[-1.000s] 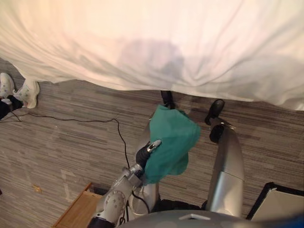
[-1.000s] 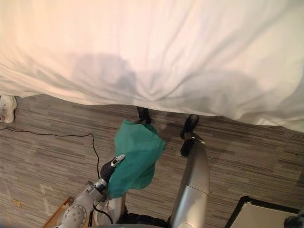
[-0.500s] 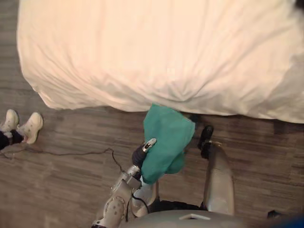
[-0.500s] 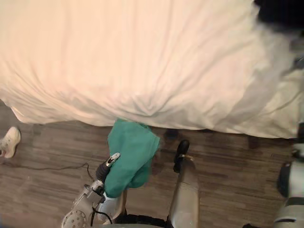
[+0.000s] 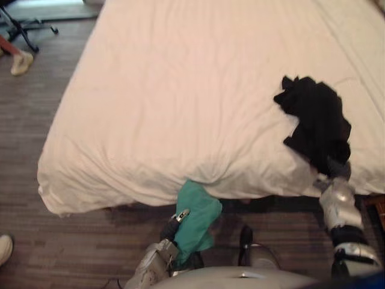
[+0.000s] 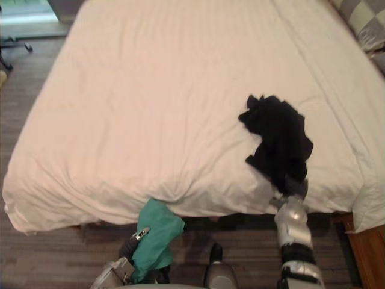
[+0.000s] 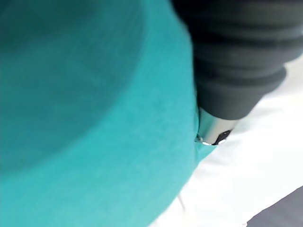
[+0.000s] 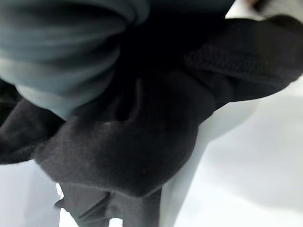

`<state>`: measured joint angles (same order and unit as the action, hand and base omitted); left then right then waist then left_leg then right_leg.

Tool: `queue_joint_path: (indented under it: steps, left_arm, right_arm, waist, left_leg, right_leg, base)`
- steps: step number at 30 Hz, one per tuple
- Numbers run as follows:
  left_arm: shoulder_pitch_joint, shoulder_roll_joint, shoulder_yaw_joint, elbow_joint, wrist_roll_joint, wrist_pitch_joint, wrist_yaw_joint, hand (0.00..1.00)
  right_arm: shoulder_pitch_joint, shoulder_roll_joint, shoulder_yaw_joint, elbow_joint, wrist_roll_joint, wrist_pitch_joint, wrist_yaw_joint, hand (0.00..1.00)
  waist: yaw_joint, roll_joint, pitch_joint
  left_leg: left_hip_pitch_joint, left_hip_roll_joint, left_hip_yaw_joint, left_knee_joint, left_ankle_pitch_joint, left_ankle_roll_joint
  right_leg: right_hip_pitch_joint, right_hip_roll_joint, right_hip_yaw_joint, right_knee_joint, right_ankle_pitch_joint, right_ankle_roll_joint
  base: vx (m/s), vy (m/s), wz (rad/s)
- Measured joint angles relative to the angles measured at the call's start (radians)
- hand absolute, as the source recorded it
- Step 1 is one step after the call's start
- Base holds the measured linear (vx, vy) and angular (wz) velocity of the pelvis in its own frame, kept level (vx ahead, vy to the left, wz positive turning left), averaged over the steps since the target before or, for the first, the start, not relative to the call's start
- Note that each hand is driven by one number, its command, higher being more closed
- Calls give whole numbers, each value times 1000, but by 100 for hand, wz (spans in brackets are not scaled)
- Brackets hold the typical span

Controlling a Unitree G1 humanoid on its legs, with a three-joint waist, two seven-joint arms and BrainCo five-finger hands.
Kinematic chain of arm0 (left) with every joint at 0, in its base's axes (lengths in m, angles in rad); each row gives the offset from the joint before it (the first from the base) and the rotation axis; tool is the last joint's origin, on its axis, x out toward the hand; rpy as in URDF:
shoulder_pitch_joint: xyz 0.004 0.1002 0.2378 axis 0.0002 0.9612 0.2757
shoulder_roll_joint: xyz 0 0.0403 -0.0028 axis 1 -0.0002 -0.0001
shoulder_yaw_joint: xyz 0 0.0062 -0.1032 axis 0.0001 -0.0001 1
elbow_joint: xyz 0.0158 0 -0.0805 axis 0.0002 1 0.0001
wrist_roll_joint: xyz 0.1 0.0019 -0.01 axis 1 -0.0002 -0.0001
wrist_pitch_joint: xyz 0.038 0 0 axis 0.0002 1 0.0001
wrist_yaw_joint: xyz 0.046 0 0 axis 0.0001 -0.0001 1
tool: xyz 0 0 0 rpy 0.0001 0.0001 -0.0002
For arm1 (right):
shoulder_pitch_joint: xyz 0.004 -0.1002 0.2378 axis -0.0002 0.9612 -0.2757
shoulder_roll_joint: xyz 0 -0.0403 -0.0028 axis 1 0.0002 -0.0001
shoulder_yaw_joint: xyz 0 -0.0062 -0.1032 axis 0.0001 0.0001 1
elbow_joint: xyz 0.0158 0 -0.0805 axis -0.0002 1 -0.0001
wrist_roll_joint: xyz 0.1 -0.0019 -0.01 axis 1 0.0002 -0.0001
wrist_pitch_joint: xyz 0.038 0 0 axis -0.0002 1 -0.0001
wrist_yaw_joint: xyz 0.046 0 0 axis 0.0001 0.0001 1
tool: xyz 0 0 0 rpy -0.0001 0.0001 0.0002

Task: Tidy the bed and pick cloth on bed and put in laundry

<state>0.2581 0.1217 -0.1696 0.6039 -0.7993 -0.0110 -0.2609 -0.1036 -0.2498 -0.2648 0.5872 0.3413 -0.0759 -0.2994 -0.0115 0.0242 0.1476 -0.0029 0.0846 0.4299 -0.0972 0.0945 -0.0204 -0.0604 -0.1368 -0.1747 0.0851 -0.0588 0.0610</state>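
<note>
A black cloth (image 5: 316, 123) lies crumpled near the bed's (image 5: 180, 90) near right corner, the right robot hand (image 6: 295, 186) buried in it. A teal cloth (image 5: 195, 220) drapes the left robot hand (image 7: 213, 128) below the near edge. The left hand grips its cloth; I cannot tell the right hand's grip.

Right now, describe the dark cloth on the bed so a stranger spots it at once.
Start at the white bed. On its right side, near the robot's edge, lies a crumpled black cloth. It is the bed's only dark thing; the teal cloth hangs below the edge.
</note>
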Motion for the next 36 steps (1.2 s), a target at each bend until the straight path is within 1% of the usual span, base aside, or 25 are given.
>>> queue_joint_path:
  steps: [1, 5, 8, 12, 13, 14, 15, 16, 17, 18, 19, 20, 22, 24, 25, 26, 28, 29, 30, 31, 32, 33, 34, 35, 36]
  left_arm:
    - [-6, 0, 18, 36, 16, -5, 0, 100]
    - [-23, 1, 44, 103, 46, -18, 0, 100]
    - [-33, -2, 65, 170, 48, -23, 2, 100]
    - [-44, -18, 119, 228, 72, -31, 12, 100]
    - [-48, -23, 139, 244, 83, -40, 26, 100]
    - [-47, -25, 145, 248, 86, -40, 35, 100]
    - [-47, -25, 155, 250, 108, -43, 56, 100]
    - [-48, -27, 159, 251, 121, -44, 72, 100]
    - [-48, -29, 176, 254, 122, -45, 92, 100]
    - [-49, -36, 179, 256, 122, -45, 101, 100]
    - [-49, -37, 180, 259, 122, -45, 111, 100]
    - [-55, -32, 181, 272, 124, -45, 122, 100]
    - [-81, -30, 181, 314, 150, -43, 139, 100]
    - [-81, -13, 200, 332, 194, -45, 143, 100]
    - [-75, -12, 217, 336, 203, -48, 150, 100]
    - [-69, -7, 252, 373, 224, -60, 164, 100]
    - [-71, -10, 271, 399, 244, -66, 189, 100]
    - [-71, -13, 273, 399, 244, -67, 195, 100]
    - [-70, -25, 291, 397, 246, -70, 195, 100]
    - [-70, -30, 314, 384, 273, -72, 195, 100]
    - [-71, -30, 336, 375, 293, -69, 194, 100]
    - [-85, -40, 365, 349, 349, -66, 190, 100]
    - [-92, -42, 372, 342, 368, -64, 186, 100]
    - [-85, -86, 367, 318, 402, -60, 180, 100]
    - [-89, -104, 361, 320, 424, -61, 176, 100]
  right_arm:
    - [31, 33, 0, 3, -2, -3, -2, 100]
    - [73, 74, -1, 66, -13, -7, -18, 100]
    - [111, 103, -3, 119, -83, -1, -25, 100]
    - [168, 127, -74, 272, -248, 75, -3, 100]
    - [189, 130, -89, 316, -299, 108, 38, 100]
    - [197, 130, -90, 338, -331, 118, 67, 100]
    - [230, 135, -88, 370, -390, 126, 127, 100]
    - [254, 143, -86, 386, -419, 129, 167, 100]
    - [292, 166, -75, 396, -448, 133, 224, 100]
    - [305, 177, -63, 396, -456, 134, 246, 100]
    - [315, 188, -49, 397, -471, 134, 269, 100]
    - [335, 203, -28, 386, -485, 131, 308, 100]
    - [354, 188, 21, 384, -518, 120, 355, 100]
    - [358, 193, 59, 409, -542, 74, 374, 100]
    - [349, 192, 76, 418, -543, 59, 376, 100]
    - [322, 190, 119, 434, -530, 33, 397, 100]
    - [283, 184, 159, 452, -497, 15, 447, 100]
    - [268, 180, 171, 457, -490, 13, 464, 100]
    - [243, 169, 189, 474, -490, 11, 486, 100]
    - [234, 171, 195, 476, -490, 11, 493, 100]
    - [238, 182, 196, 474, -486, 12, 493, 100]
    - [242, 182, 196, 468, -464, 15, 495, 100]
    - [238, 172, 196, 459, -461, 19, 498, 100]
    - [238, 124, 197, 438, -449, 23, 507, 100]
    - [226, 106, 197, 448, -441, 29, 501, 100]
  waist:
    - [-3, -1, -16]
    - [-1, -7, -23]
    - [0, -8, -43]
    - [4, -17, -60]
    - [7, -24, -62]
    - [7, -28, -66]
    - [6, -24, -71]
    - [5, -34, -71]
    - [5, -33, -75]
    - [4, -37, -76]
    - [4, -40, -77]
    - [0, -44, -81]
    - [-5, -47, -85]
    - [2, -62, -97]
    - [3, -73, -102]
    - [10, -95, -110]
    - [26, -98, -110]
    - [30, -97, -109]
    - [32, -91, -107]
    - [28, -94, -104]
    - [23, -107, -104]
    - [14, -131, -89]
    - [17, -114, -76]
    - [9, -40, -61]
    - [-8, 2, -52]
  left_leg:
    - [4, 0, 4, 0, -2, -2]
    - [37, 2, 14, -6, -7, -9]
    - [58, 6, 32, -7, -21, -18]
    - [85, 6, 32, -7, -36, -25]
    - [92, 5, 26, -8, -40, -26]
    - [92, 3, 21, -8, -41, -26]
    - [95, -3, 2, -8, -43, -25]
    - [94, -7, -13, -8, -44, -23]
    - [88, -19, -52, -8, -37, -12]
    - [86, -25, -71, -8, -36, -10]
    - [84, -30, -94, -8, -35, -9]
    - [67, -35, -160, -8, -36, -2]
    - [32, -52, -307, -8, -26, 8]
    - [4, -62, -417, -8, -6, 8]
    - [-1, -66, -443, -8, -2, 5]
    - [-4, -78, -494, -8, 12, -4]
    - [-11, -89, -530, -8, 35, -1]
    - [-17, -94, -544, -8, 43, -1]
    - [-39, -102, -559, -9, 52, 7]
    - [-53, -97, -454, -8, -12, 95]
    - [-52, -92, -342, -6, -64, 160]
    - [-66, -59, -50, 84, -122, 251]
    - [-73, -37, 48, 141, -126, 260]
    - [-61, -7, 142, 200, -83, 298]
    - [-52, -19, 70, 163, -45, 228]
  right_leg:
    - [4, 1, 5, -7, 3, 0]
    - [39, 4, 10, -21, 6, -1]
    - [55, 9, 24, -32, 5, 0]
    - [93, 10, 17, -49, 3, 1]
    - [109, 7, 2, -51, -2, 5]
    - [111, 4, -7, -49, -9, 13]
    - [124, -4, -30, -45, -16, 14]
    - [133, -10, -47, -37, -24, 15]
    - [144, -23, -78, -11, -43, 19]
    - [146, -28, -84, 6, -57, 23]
    - [147, -34, -88, 29, -71, 19]
    - [145, -39, -60, 83, -96, -11]
    - [143, -25, 39, 171, -107, -29]
    - [143, -6, 84, 214, -124, -51]
    - [148, -5, 82, 215, -131, -57]
    - [181, -5, 70, 206, -143, -61]
    - [203, -5, 45, 198, -157, -70]
    - [210, -6, 32, 193, -161, -65]
    - [230, -9, -15, 189, -168, -68]
    - [264, -17, -84, 148, -166, -65]
    - [295, -28, -129, 109, -151, -59]
    - [336, -54, -222, 77, -115, -60]
    - [349, -55, -255, 101, -115, -60]
    - [340, -36, -312, 210, -120, -64]
    - [322, -20, -294, 250, -214, -41]
  base:
    - [7, 11, -7]
    - [6, -4, -9]
    - [9, -10, -16]
    - [35, 2, 3]
    - [50, 8, 13]
    - [54, 13, 29]
    - [66, 19, 40]
    - [49, 23, 67]
    - [31, 18, 69]
    - [18, 13, 74]
    - [29, -33, 99]
    - [36, 38, 166]
    - [52, 34, 220]
    - [75, -45, 171]
    - [57, -77, 129]
    - [58, -72, 100]
    - [25, -64, 83]
    - [-68, -50, 87]
    - [-88, -54, 112]
    - [-31, -98, 135]
    - [-3, -46, 202]
    - [28, -14, 185]
    - [-130, 74, 236]
    - [-187, 76, 208]
    - [-480, 132, 267]
